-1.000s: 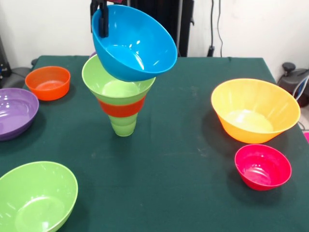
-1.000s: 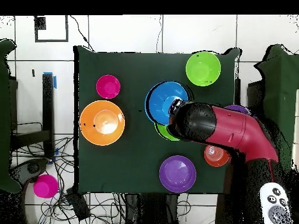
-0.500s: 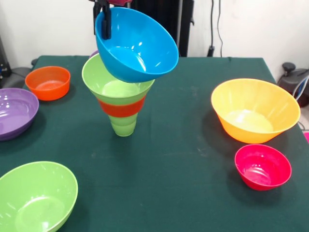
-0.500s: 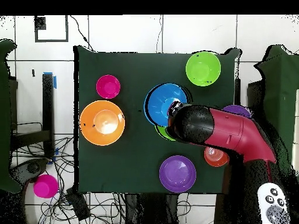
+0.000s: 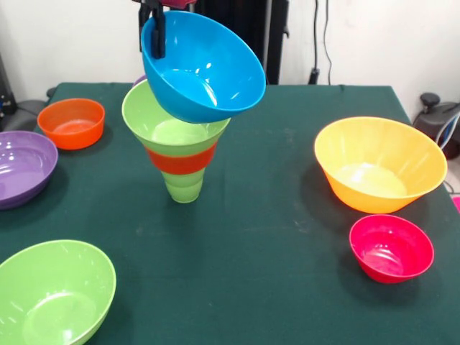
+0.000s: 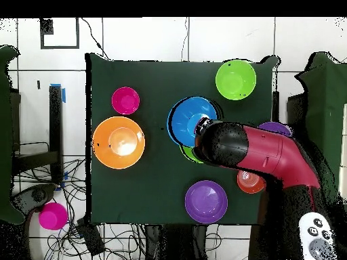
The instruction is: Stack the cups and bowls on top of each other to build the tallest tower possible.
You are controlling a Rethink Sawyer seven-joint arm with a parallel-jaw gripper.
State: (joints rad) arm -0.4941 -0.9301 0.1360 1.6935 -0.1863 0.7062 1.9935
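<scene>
The tower stands mid-table: a light-green cup (image 5: 184,188) at the bottom, a small orange-red bowl (image 5: 181,159) on it, and a lime-green bowl (image 5: 167,128) on top. A blue bowl (image 5: 203,67) hangs tilted over the green bowl's mouth, its opening facing the camera. Whether the two touch, I cannot tell. My gripper (image 5: 152,30) is shut on the blue bowl's upper left rim. From overhead, the blue bowl (image 6: 189,119) covers most of the tower, and the arm (image 6: 252,153) hides the gripper.
Loose bowls ring the tower: small orange-red (image 5: 71,123), purple (image 5: 21,167), lime-green (image 5: 50,295), large orange (image 5: 379,164) and pink-red (image 5: 391,247). From overhead, another purple bowl (image 6: 278,126) peeks from behind the arm. A pink bowl (image 6: 52,216) lies off the table.
A second ago the gripper and blue bowl were a little higher and further left in the front view. Over the last half second nothing has visibly moved.
</scene>
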